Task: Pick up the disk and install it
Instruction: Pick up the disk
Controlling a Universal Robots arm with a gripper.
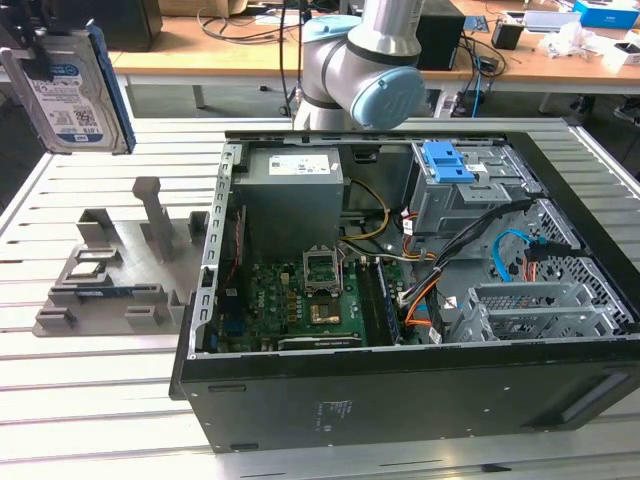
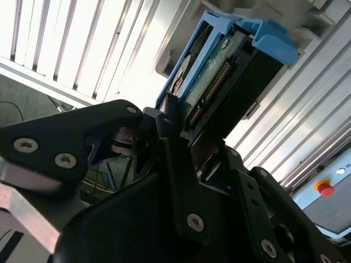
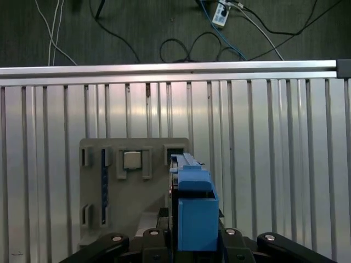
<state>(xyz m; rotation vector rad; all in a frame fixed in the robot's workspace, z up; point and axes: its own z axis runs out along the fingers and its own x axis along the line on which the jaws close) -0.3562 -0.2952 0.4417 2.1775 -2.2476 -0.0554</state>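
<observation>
- The pincer is pressed onto the disk and pinches it – the drive hangs in its grip, clear of the desk, at the exterior view's upper left.
- In the exterior view the disk stands nearly upright under the pincer, with its white-and-blue label facing the camera and a blue rail along its edge.
- In the second wrist view the black fingers close on the two flat faces of the disk. Its connector edge and green circuit board face the camera, and the blue rail caps the far end.
- In the first wrist view the disk shows edge-on between the fingers, with the blue rail toward the camera.
- Below the pincer and well apart from it, a grey holder plate lies flat on the slatted metal desk. One of its pockets holds a small square silver part, and a thin blue strip sits in a slot beside it.
- Off to the exterior view's right of the pincer, beyond the holder plate, an open computer case lies on its side on the desk.
- Inside the case are a green motherboard, a grey metal box with a white sticker and a bare blue bracket on top of the drive cage – all well apart from the pincer.
- The arm's grey and pale-blue joint rises behind the case.
</observation>
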